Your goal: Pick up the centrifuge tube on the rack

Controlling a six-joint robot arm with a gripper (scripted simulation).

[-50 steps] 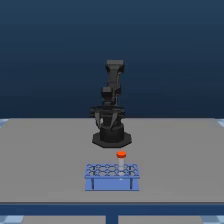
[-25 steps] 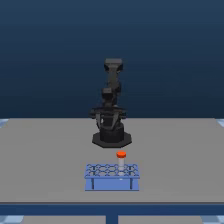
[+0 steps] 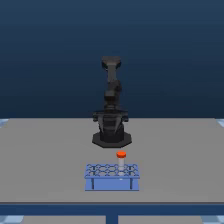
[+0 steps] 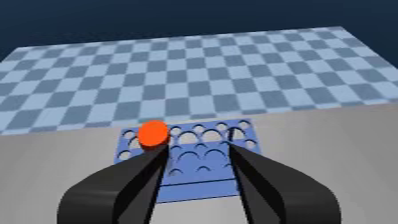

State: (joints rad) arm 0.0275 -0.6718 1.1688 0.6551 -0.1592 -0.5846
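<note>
Centrifuge tube (image 3: 121, 157) racked, arm (image 3: 111, 100) upright, pincer (image 4: 195, 150) spread

So the rack (image 3: 112, 176) sits on the table (image 3: 40, 160), right in front of the arm's base (image 3: 111, 136). The centrifuge tube (image 3: 121, 156) stands in a back-row hole, toward the exterior view's right.

No readable text, labels or numbers.
</note>
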